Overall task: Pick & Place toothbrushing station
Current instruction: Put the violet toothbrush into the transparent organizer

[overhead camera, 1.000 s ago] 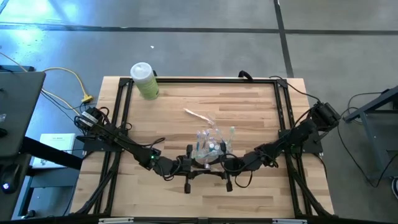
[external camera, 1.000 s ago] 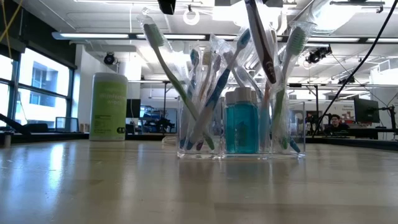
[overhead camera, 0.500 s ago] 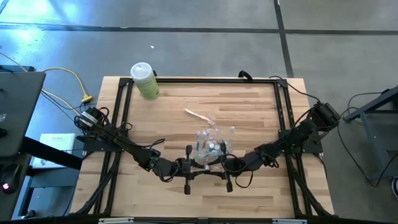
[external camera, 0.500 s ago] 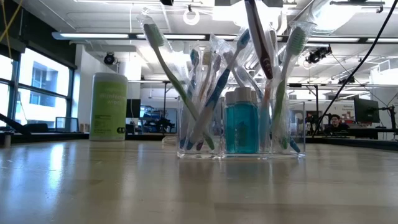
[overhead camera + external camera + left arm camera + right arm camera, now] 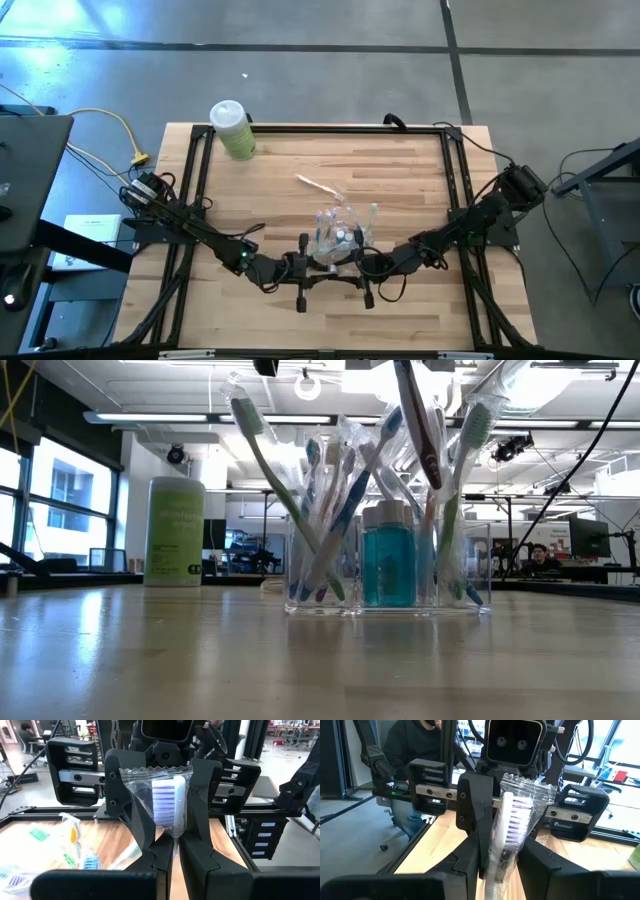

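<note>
A clear organizer stands on the table, holding several toothbrushes and a teal bottle. Just near of it, my left gripper and right gripper face each other fingertip to fingertip, above the table. Each wrist view shows a plastic-wrapped toothbrush with purple bristles, seen in the left wrist view and the right wrist view, rising from between that gripper's fingers. I cannot tell whether both views show one brush. A dark red handle hangs down over the organizer's right end. My left gripper pinches the wrapped brush just below its head between its two fingers. The fingers are level and come from the table's left. The head stands upright above them. My right gripper holds the wrapped brush below its head between its two fingers. The fingers are level and come from the table's right. The head stands above them, tilted a little; the wrapped handle below shows between the fingers.
A green canister stands at the table's far left corner. One wrapped toothbrush lies loose on the table, far of the organizer. A black frame runs around the table. A person sits beyond the table.
</note>
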You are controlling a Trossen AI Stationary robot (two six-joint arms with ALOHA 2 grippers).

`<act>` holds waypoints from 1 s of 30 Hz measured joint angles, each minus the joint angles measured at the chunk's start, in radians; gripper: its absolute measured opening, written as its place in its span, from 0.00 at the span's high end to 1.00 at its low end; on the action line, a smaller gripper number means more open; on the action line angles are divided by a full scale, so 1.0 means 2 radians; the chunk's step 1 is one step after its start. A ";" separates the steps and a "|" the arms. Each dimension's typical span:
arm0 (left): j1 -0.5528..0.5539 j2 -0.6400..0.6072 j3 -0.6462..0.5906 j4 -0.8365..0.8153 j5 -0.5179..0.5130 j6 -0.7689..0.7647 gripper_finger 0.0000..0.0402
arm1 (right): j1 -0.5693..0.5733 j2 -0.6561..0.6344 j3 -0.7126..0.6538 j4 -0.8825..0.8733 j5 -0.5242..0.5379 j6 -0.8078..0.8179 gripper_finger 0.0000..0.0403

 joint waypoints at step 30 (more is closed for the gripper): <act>0.000 0.000 -0.001 -0.006 0.023 0.020 0.90 | 0.001 -0.001 0.002 0.041 -0.007 0.005 0.69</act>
